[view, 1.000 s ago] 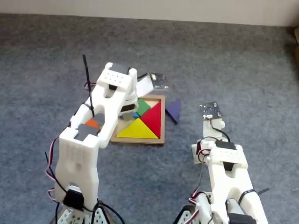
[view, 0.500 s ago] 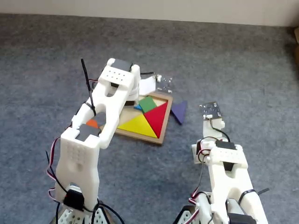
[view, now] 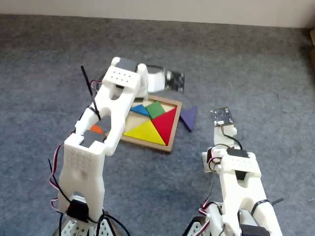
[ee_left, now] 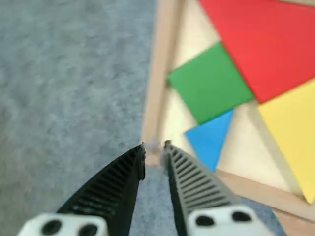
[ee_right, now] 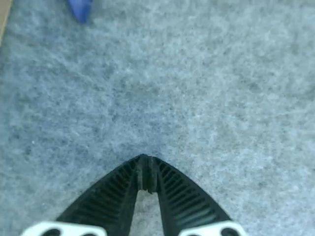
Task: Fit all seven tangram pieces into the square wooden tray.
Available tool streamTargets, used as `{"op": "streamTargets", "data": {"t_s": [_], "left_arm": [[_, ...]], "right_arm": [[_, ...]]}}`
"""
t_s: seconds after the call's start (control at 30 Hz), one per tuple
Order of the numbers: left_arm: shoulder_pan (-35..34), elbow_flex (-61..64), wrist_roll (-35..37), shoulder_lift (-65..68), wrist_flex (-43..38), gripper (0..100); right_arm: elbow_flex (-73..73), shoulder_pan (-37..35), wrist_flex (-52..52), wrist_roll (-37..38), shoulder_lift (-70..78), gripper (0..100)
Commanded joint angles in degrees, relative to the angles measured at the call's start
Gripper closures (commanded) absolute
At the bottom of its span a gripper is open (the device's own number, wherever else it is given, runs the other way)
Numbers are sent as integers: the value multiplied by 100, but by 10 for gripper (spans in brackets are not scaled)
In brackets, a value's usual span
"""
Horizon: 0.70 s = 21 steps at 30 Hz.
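The left arm (view: 112, 114) hides part of the tray (view: 147, 144) and most of an orange piece (view: 97, 130).

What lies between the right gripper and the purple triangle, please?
Just bare grey carpet lies between the right gripper and the purple triangle; the right wrist view shows it.

The high camera looks down from behind both arms. The left wrist camera looks past the left hand (ee_left: 153, 146), close on the tray (ee_left: 155, 73) corner; the right, past the right hand (ee_right: 144, 158), near the purple piece (ee_right: 79, 9). The high view shares both.
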Motion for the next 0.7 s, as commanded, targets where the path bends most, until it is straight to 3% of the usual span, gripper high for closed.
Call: {"op": "streamTargets", "data": {"t_s": [0.0, 0.27, 0.67], "left_arm": [[-233, -796, 1073, -92, -79, 892], [-277, -40, 1547, -84, -88, 889], [295, 743, 1503, -171, 114, 888]], "right_arm": [[4, 57, -171, 26, 31, 992], [4, 57, -171, 26, 31, 992], [4, 57, -171, 26, 31, 992]]}}
